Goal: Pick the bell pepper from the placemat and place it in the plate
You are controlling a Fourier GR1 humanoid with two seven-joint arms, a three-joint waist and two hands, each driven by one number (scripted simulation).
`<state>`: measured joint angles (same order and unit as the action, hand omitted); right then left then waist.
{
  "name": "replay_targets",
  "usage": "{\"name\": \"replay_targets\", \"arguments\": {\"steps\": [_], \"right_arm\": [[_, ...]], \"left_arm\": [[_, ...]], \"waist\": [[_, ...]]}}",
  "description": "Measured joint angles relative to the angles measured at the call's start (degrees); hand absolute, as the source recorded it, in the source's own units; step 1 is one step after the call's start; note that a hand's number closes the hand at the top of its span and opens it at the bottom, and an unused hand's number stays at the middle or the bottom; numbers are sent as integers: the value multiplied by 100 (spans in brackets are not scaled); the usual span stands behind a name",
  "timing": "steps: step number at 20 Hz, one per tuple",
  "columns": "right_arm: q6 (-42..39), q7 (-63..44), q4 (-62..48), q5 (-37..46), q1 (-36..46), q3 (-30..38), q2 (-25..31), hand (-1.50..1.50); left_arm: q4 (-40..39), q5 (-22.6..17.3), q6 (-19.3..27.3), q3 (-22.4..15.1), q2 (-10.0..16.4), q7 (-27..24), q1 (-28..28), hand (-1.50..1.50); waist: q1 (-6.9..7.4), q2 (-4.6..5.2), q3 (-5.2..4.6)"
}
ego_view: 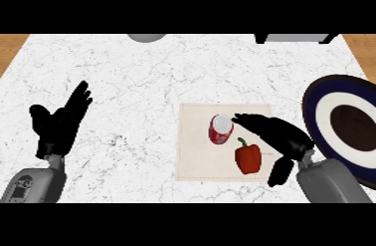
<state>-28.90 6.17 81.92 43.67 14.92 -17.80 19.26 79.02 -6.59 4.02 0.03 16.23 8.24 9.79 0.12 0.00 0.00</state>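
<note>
A white marble counter (pixel 147 80) filled the view, with wood showing beyond its far corners. A square beige cloth placemat (pixel 197 163) lay right of centre, and a broad stretch of marble separated its left edge from the robot's left hand (pixel 60 124). That hand rested open with its fingers straight and pointing up, holding nothing.

The glossy red bell pepper (pixel 247 159) with a green stem lay on the near right part of the placemat, close to the near edge and inside the right edge. A red cylindrical can with a white top (pixel 220 129) lay just beyond it, toward the mat's middle; the two were near each other but apart.

The right hand (pixel 288 138) came in over the placemat's right edge. Its fingers stretched out toward the can and its thumb pointed at the near edge. The pepper sat in the open span between them, ungrasped.

A round plate with a dark blue rim, white band and brown centre (pixel 312 103) lay at the counter's right side, cut off by the view's edge. Only a narrow marble strip lay between it and the placemat.
</note>
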Motion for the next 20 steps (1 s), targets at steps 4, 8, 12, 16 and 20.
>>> {"name": "replay_targets", "arguments": {"steps": [4, 8, 12, 16, 20], "right_arm": [[72, 137, -442, 303, 245, 82, -201, -150], [157, 259, -605, 610, 190, 39, -275, -150], [38, 262, -785, 887, 305, -96, -418, 150], [203, 653, -1008, 1127, 456, -222, -373, 150], [133, 751, -866, 1155, 368, -241, -445, 150]], "left_arm": [[252, 158, -4, -20, -129, 125, -136, 0], [208, 208, -93, 100, -181, 56, -157, 0], [185, 240, -168, 193, -205, 39, -135, 0], [107, 263, -221, 225, -224, 95, -9, 0], [178, 287, -238, 266, -229, 145, -26, 0]], "waist": [[9, 0, 0], [2, 1, 0], [3, -3, -6], [-4, -51, -49], [-9, -65, -59]]}}
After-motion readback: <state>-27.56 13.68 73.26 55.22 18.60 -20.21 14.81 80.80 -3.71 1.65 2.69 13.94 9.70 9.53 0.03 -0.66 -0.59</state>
